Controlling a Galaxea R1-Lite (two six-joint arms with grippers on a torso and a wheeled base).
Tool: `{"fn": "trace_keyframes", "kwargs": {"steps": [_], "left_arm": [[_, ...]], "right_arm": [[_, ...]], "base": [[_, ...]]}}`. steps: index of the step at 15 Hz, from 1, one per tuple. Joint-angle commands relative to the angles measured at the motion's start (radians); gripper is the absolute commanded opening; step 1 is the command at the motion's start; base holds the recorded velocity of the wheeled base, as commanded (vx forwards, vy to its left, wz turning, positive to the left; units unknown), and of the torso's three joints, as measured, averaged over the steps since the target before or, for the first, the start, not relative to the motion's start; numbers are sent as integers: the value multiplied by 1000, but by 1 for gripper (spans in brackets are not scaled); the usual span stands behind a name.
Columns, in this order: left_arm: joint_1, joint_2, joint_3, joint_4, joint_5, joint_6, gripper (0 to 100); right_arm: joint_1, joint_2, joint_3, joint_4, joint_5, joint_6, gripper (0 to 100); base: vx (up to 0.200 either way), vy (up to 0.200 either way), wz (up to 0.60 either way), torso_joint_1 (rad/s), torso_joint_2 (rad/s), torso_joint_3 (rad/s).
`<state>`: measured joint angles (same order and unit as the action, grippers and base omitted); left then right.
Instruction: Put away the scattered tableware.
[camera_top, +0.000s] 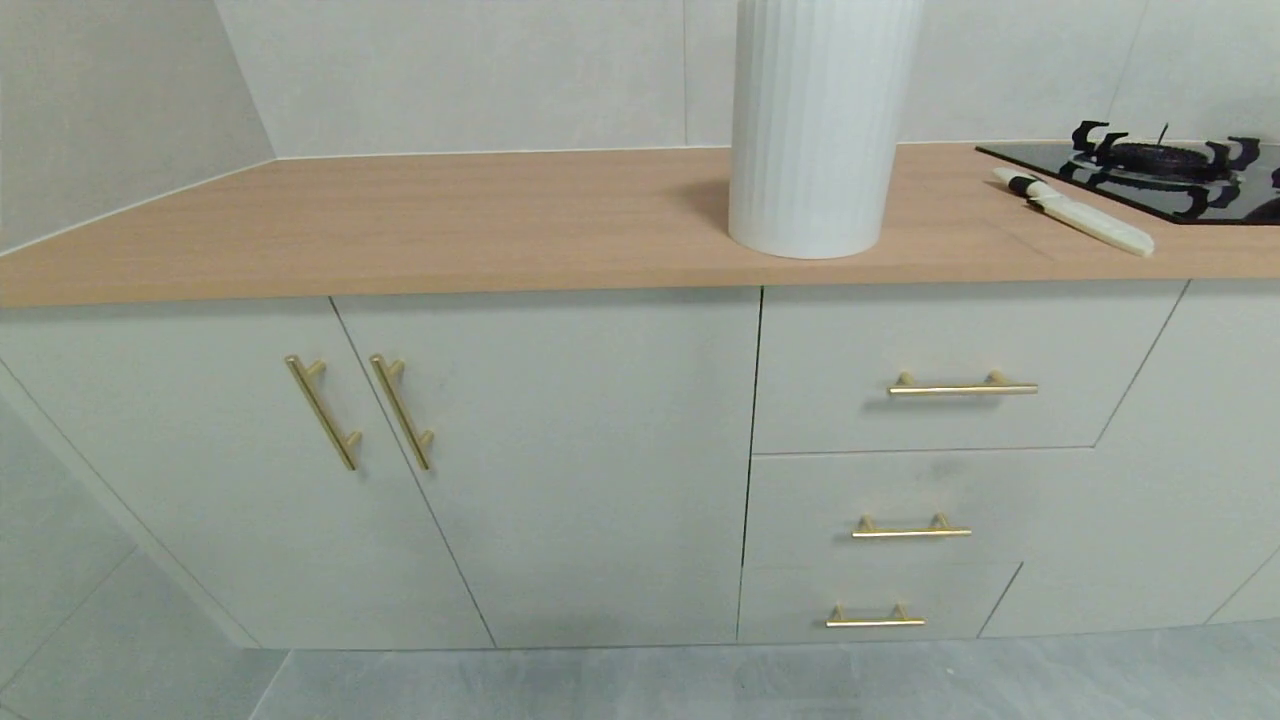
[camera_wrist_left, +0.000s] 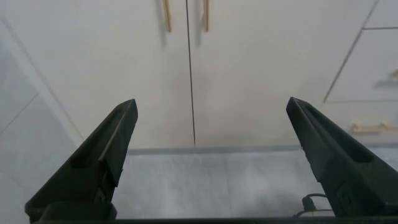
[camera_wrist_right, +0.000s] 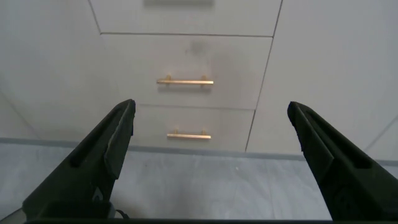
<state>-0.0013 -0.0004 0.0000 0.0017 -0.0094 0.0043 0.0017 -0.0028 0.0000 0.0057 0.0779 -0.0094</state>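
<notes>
Now | drawers (camera_top: 960, 370) shut | white canister (camera_top: 815, 130) on counter (camera_top: 450, 220) | knife (camera_top: 1075, 212) beside hob (camera_top: 1040, 158)

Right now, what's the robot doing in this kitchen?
Nothing is being handled yet. Both arms are low in front of the cabinets. The left pincer is open and empty, facing the two cabinet doors. The right pincer is open and empty, facing the drawers. Up on the wooden counter, a knife lies beside the stove, near a tall white ribbed container. All doors and drawers are shut.
</notes>
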Motion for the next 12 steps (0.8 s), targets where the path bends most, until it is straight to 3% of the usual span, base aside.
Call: {"fn": "trace_keyframes", "kwargs": {"steps": [1, 12], "left_arm": [[0, 0, 0, 0, 0, 0, 100], [0, 0, 0, 0, 0, 0, 100]], "right_arm": [[0, 3, 0, 0, 0, 0, 100], [0, 3, 0, 0, 0, 2, 100]], "base": [[200, 0, 0, 2, 2, -2], [200, 0, 0, 4, 3, 1]]}}
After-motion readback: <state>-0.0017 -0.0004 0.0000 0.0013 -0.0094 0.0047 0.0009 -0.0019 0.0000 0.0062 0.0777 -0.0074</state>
